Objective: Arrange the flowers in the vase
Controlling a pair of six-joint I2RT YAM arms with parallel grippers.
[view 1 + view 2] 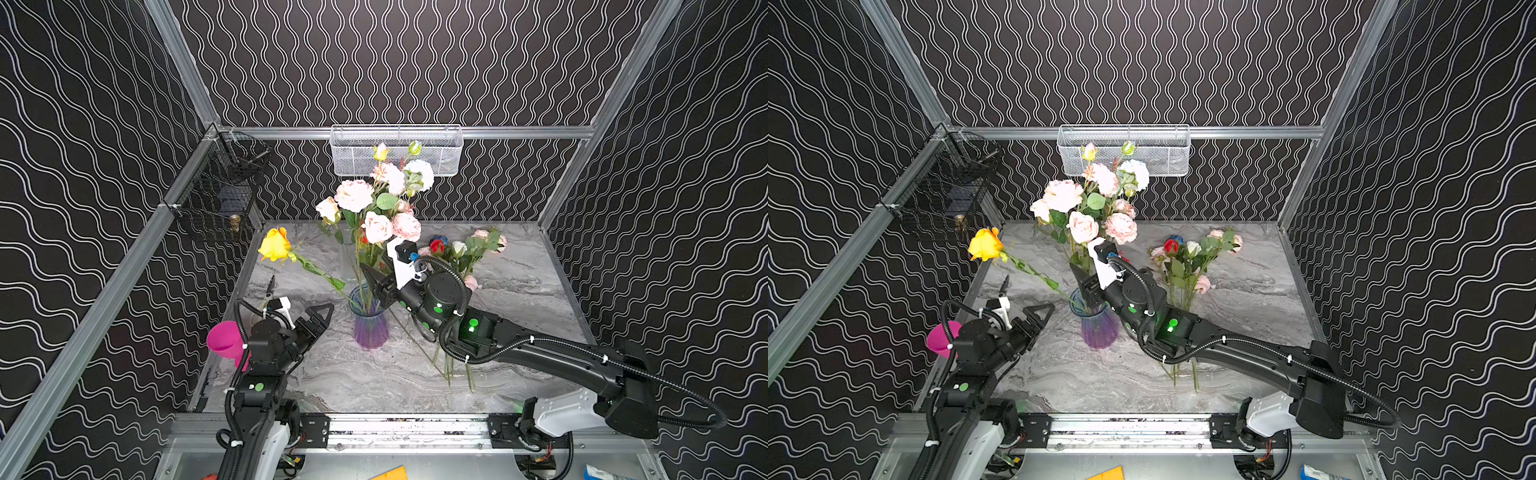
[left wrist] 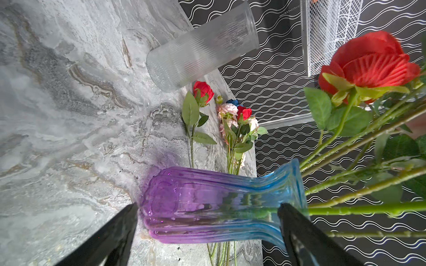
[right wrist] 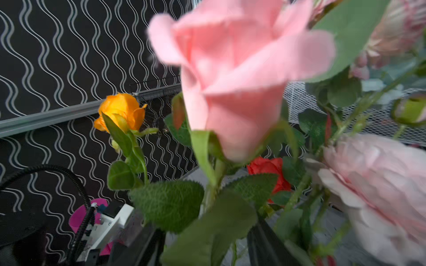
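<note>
Clear ribbed vase (image 2: 202,49) plain only from left wrist; left gripper (image 1: 322,312) and right gripper (image 1: 370,282) released.

The flared vase (image 1: 370,328) stands central on the table (image 1: 519,299), a bouquet (image 1: 376,226) in it, one rose (image 1: 275,245) leaning out leftward. A cylinder vase (image 2: 202,46) stands behind it, seemingly empty. Right of both, loose flowers (image 1: 461,257) lie on the table, heads toward the back. The left gripper (image 1: 326,316) sits just left of the flared vase, the right gripper (image 1: 374,284) well above its rim. A cup (image 1: 224,338) stands at the left edge, a mesh basket (image 1: 444,153) on the back wall.
</note>
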